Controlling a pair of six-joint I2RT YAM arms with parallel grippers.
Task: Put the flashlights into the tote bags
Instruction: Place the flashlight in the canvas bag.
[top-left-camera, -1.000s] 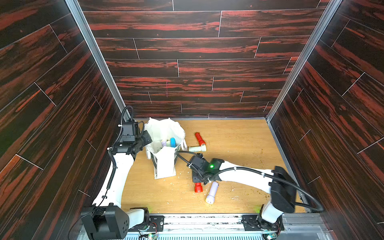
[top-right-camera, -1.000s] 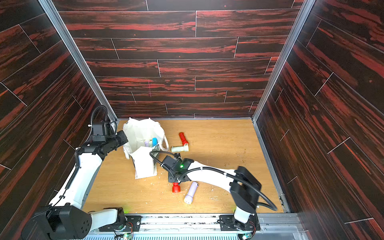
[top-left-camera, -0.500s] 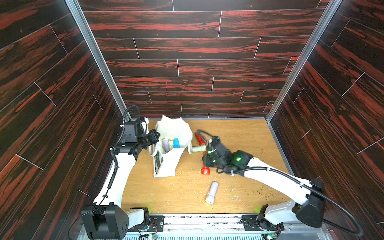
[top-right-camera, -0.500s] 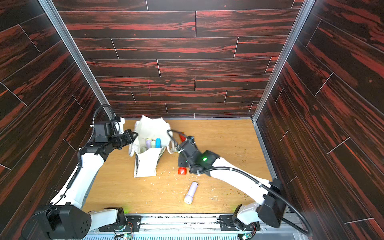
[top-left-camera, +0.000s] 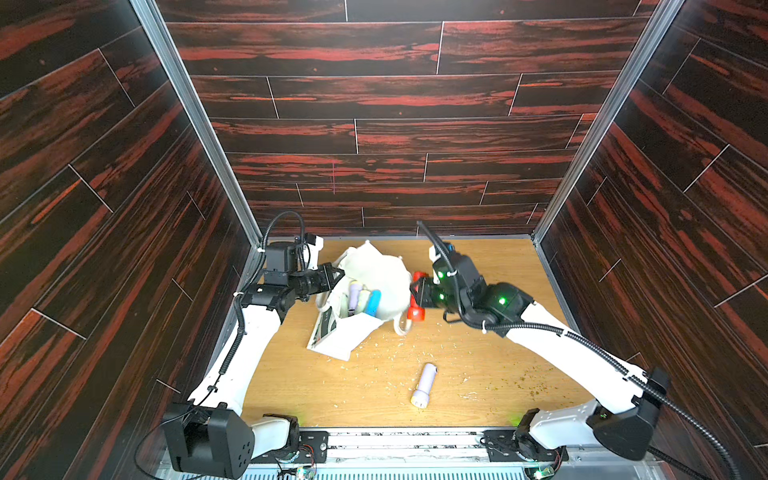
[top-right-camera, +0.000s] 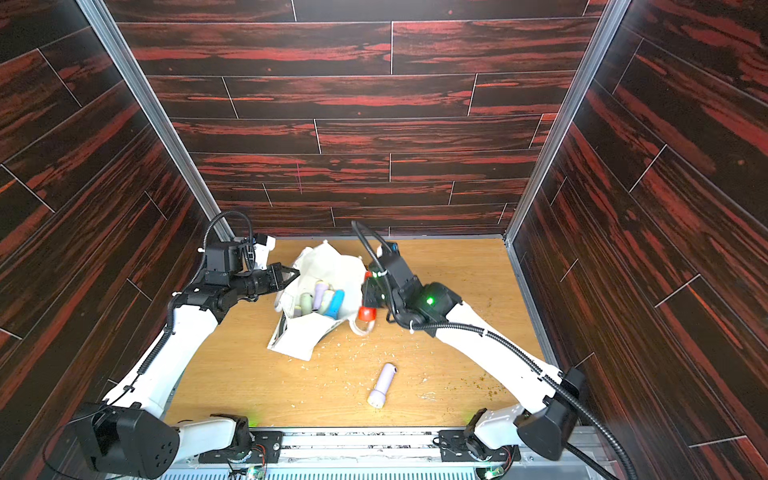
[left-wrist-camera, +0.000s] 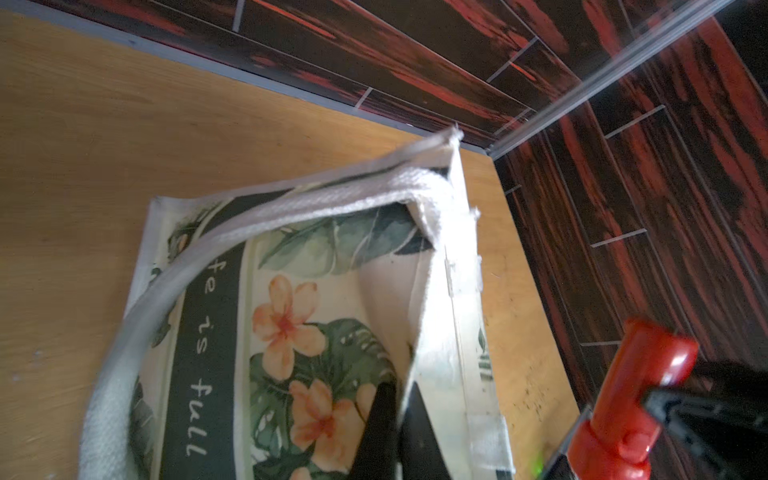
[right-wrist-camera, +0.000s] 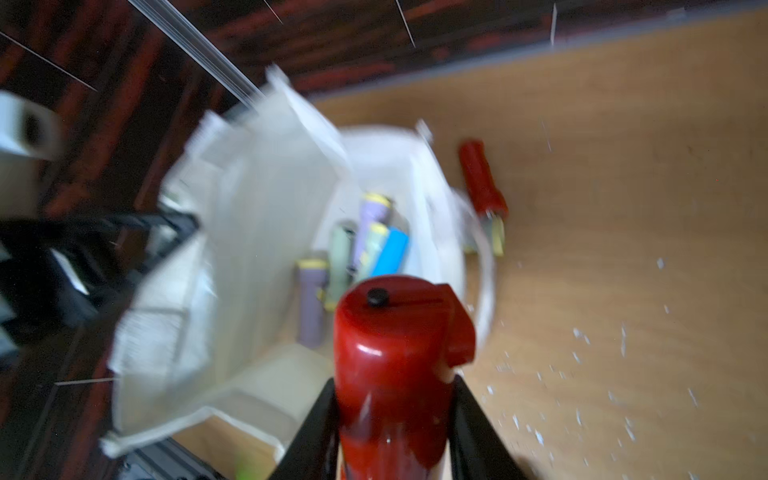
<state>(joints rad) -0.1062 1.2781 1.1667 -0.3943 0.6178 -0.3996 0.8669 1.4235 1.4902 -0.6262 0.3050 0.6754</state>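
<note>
A red plastic flashlight (right-wrist-camera: 390, 332), clamped in the right gripper (top-left-camera: 419, 296), hangs by the mouth of a cream canvas tote bag (top-left-camera: 382, 270) near the wooden tabletop's (top-left-camera: 498, 374) back edge; the left gripper (top-left-camera: 337, 273) pinches its rim. A lilac flashlight (top-left-camera: 424, 384) lies nearer the front.

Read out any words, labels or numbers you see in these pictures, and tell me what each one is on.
"fe is full": white script on the dark band of the tote bag, in the left wrist view; the strap handle hides the start.
The print on the bag's side in both top views: too small to read.
Nothing else is readable.
</note>
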